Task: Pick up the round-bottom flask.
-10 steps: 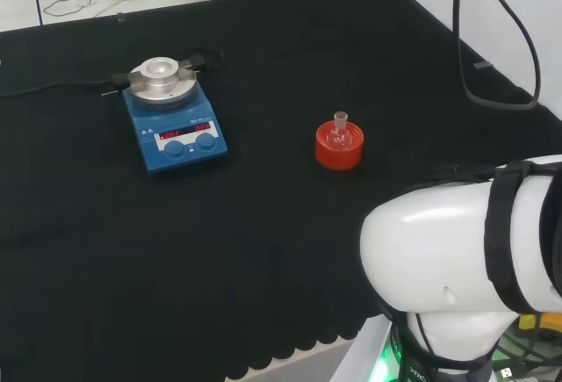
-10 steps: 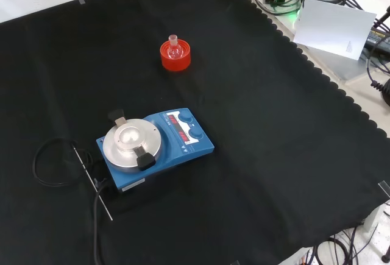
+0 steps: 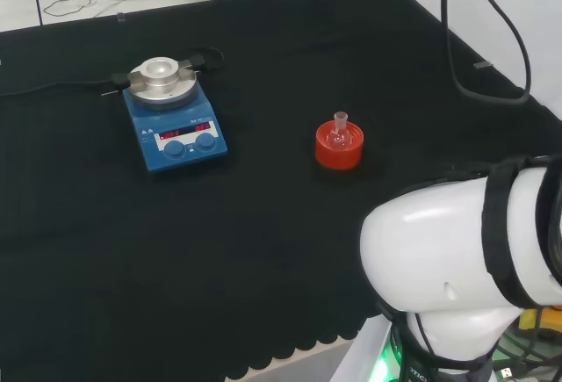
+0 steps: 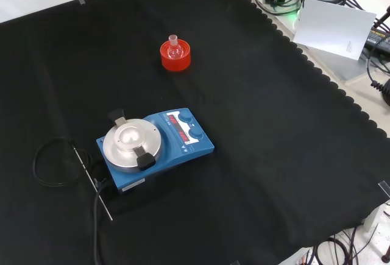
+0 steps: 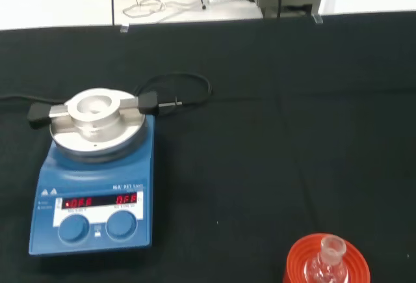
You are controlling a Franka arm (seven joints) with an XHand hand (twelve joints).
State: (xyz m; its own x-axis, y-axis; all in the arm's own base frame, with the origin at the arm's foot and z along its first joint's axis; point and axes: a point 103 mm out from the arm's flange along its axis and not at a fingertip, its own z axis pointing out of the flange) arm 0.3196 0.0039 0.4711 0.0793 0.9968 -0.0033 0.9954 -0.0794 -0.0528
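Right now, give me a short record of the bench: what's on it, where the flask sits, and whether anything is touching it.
flask: small clear round-bottom flask, upright, neck up
stand: red ribbed ring under the flask
other item: blue stirrer plate with a round metal top, nearer the camera in the front view
surface: black cloth
contact: nothing touches the flask except its stand
task state: flask not yet picked up

arm [image 3: 457,268]: white link low at head view's right | black strap around it
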